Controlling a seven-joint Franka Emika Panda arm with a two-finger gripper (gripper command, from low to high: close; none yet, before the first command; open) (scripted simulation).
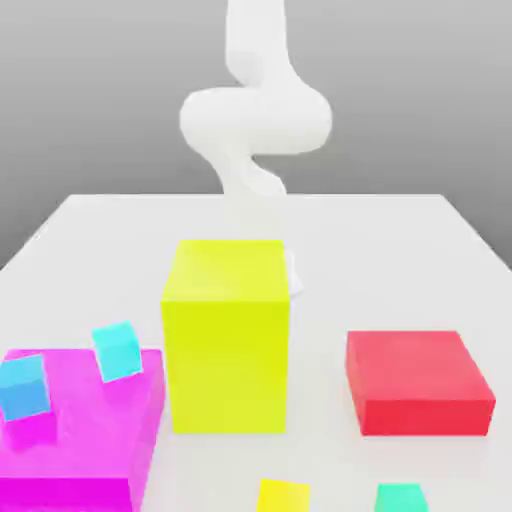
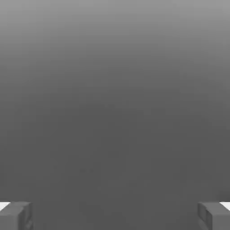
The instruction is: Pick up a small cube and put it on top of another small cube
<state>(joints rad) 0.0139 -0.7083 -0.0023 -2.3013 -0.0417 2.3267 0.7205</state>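
Across the lower two thirds of the exterior view spreads a pale, matte white bench (image 1: pixel 400 260), backed by a plain grey wall that darkens toward the bottom. At the centre stands a tall yellow block (image 1: pixel 227 335); the white arm (image 1: pixel 255 120) rises behind it. A flat magenta block (image 1: pixel 85 440) at lower left carries two small blue cubes (image 1: pixel 115 350), and a red block (image 1: pixel 418 382) lies at right. The small yellow cube (image 1: pixel 283 496) sits at the bottom edge, just beside a small teal cube (image 1: pixel 402 497). In the hand view, the hand (image 2: pixel 115 215) is wide open and empty, its fingertips (image 2: pixel 15 215) far apart over grey.
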